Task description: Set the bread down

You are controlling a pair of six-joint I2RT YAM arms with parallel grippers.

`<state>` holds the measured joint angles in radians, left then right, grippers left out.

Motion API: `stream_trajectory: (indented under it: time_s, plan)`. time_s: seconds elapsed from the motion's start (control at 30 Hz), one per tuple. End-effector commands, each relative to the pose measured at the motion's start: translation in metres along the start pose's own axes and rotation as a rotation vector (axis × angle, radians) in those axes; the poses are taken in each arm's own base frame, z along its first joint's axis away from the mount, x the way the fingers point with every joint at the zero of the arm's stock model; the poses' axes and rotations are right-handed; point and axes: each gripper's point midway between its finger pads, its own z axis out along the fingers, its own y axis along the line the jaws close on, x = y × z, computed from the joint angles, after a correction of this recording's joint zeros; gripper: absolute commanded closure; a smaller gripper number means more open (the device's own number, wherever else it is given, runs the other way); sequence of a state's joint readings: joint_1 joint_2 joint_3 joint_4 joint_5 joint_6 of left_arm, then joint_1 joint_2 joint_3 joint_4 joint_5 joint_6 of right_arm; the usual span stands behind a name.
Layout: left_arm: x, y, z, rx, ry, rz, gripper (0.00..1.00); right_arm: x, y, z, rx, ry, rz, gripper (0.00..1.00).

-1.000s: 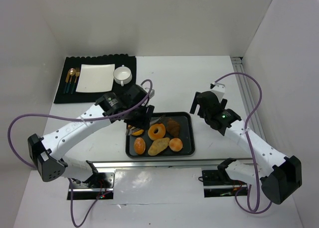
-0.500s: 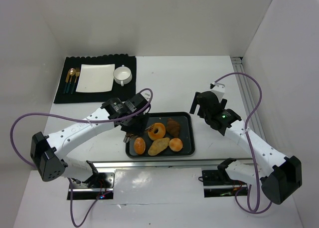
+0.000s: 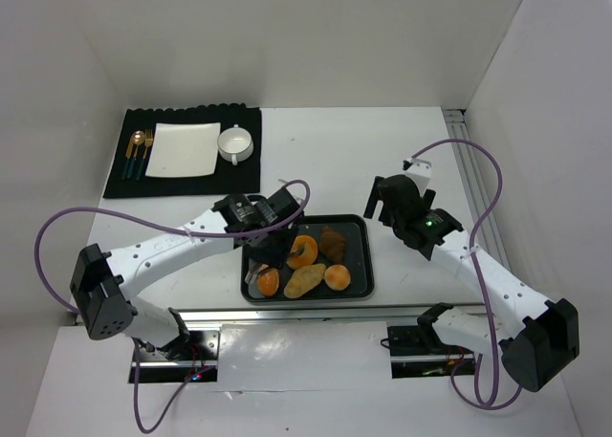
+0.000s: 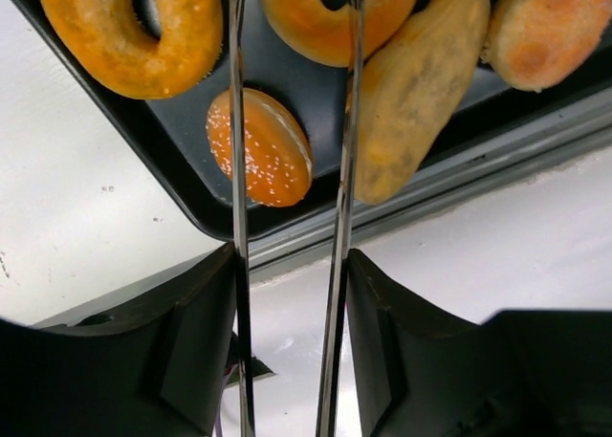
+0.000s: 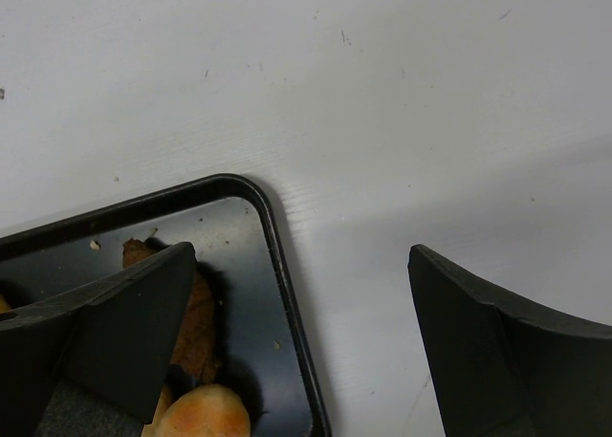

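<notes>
A: The left end effector [image 4: 293, 16] hangs low over the tray [image 4: 182, 121], its two thin blades partly spread with a narrow gap between them. Is it pinching anything?

B: Not that I can see. The bread [image 4: 316, 37], the orange-brown ring, lies flat in the tray right under it. One blade runs just outside the ring's edge, with a sliver of dark tray showing between them. The other crosses the ring near its hole. So the blades straddle one wall of the ring. Their tips are out of the wrist view, so I cannot tell whether they touch it.

A: And the yellower ring [image 4: 115, 50]?

B: It lies just beside the outer blade, outside the gap. The sesame bun [image 4: 260, 148] sits under the blades, nearer the wrist. The long roll [image 4: 416, 83] lies just beside the other blade.

A: The other arm?

B: The right end effector [image 5: 306, 332] is spread wide with nothing in it. It hovers over the tray's corner and the bare counter [image 5: 430, 121], well apart from the left one.

A: So how far along are we?

B: Early, I'd judge. The approach looks done. The grasp, lift, carry and set-down are all left. If the white plate [image 3: 182, 148] is the goal, it lies well apart from the left end effector, off toward the far side. It sits on the dark mat [image 3: 191, 186] beside the cup [image 3: 233, 143].
</notes>
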<state>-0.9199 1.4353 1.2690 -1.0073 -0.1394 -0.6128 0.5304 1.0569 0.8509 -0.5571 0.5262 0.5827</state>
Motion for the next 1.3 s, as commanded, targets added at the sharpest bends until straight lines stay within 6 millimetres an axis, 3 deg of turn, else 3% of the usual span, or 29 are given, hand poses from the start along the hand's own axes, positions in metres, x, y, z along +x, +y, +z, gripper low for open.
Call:
stream_trajectory:
  time_s: [0.0,0.17,0.23,0.4,0.5,0.53,0.63,0.77,0.87,0.93,0.97,1.07,1.1,1.27]
  plan:
    - [-0.005,0.005,0.003,-0.051,-0.016,-0.041,0.40,-0.012,0.008,-0.003,-0.027,-0.040,0.022,0.01]
    - [-0.005,0.012,0.002,-0.107,0.000,-0.048,0.40,-0.008,0.007,0.000,-0.026,-0.039,0.022,0.01]
    - [-0.006,0.005,0.005,-0.078,0.021,-0.035,0.52,-0.008,0.007,0.000,-0.026,-0.039,0.022,0.01]
    - [-0.027,-0.013,-0.016,0.002,-0.022,-0.014,0.73,-0.008,0.005,0.001,-0.010,-0.036,0.015,0.01]
    - [-0.043,-0.005,-0.038,0.006,-0.057,-0.047,0.88,-0.012,0.006,-0.001,-0.019,-0.049,0.003,0.01]
    - [-0.044,0.004,-0.043,-0.020,-0.051,-0.061,0.89,-0.014,0.002,-0.001,0.000,-0.062,0.003,0.01]
    - [-0.070,0.027,-0.061,-0.057,-0.140,-0.112,0.89,-0.022,0.000,-0.002,0.023,-0.080,-0.004,0.01]
    - [-0.105,0.080,-0.079,-0.147,-0.254,-0.260,0.98,-0.024,0.003,-0.003,0.010,-0.081,-0.008,0.01]
    - [-0.135,0.160,-0.102,-0.292,-0.384,-0.472,1.00,-0.027,0.008,-0.003,-0.011,-0.087,0.002,0.01]
    - [-0.161,0.192,-0.109,-0.305,-0.492,-0.539,1.00,-0.023,0.010,-0.001,-0.015,-0.072,-0.005,0.01]
    - [-0.165,0.221,-0.112,-0.329,-0.528,-0.601,0.98,-0.023,0.010,-0.001,-0.015,-0.072,-0.005,0.01]
    - [-0.183,0.267,-0.099,-0.375,-0.564,-0.681,0.98,-0.022,0.013,0.001,-0.024,-0.066,-0.005,0.01]
    - [-0.187,0.291,-0.089,-0.397,-0.549,-0.725,0.98,-0.020,0.013,0.003,-0.020,-0.059,-0.001,0.01]
    - [-0.208,0.346,-0.044,-0.401,-0.531,-0.813,0.98,-0.019,0.016,0.004,-0.034,-0.063,0.005,0.01]
